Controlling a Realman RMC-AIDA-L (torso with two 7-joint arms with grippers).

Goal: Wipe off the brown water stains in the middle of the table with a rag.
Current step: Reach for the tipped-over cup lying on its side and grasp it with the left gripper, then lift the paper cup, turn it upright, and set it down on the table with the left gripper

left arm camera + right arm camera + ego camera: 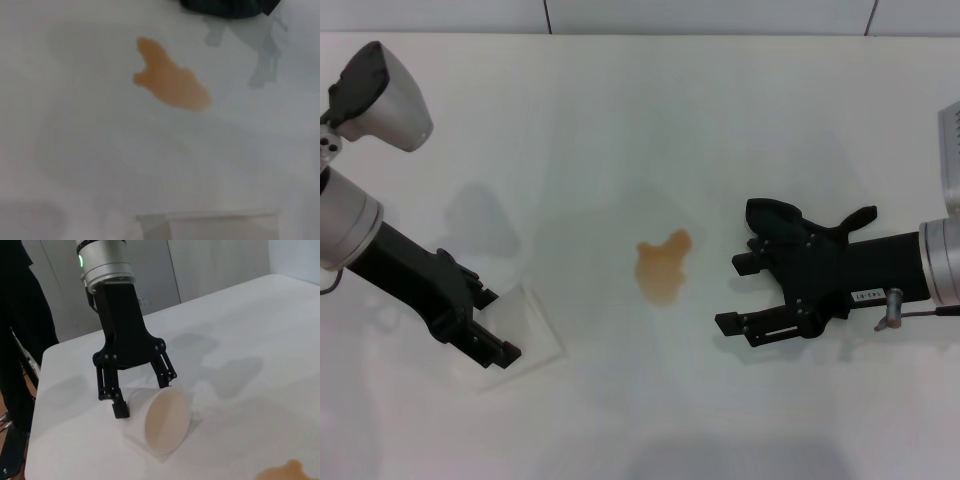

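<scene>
Now: left claw [495, 340] spread around tipped cup [167, 420] | right claw [745, 295] released beside brown stain [665, 265] | white desk [620, 120]

Plain white table [650, 120], smooth and flat, filling nearly the whole head view. Near its middle lies a thin, lobed orange-brown stain [664, 266], translucent against the white. To the robot's left of the stain, well apart from it, a translucent cup [167, 420] lies tipped on its side on a white rag [535, 330] spread flat on the table.
</scene>
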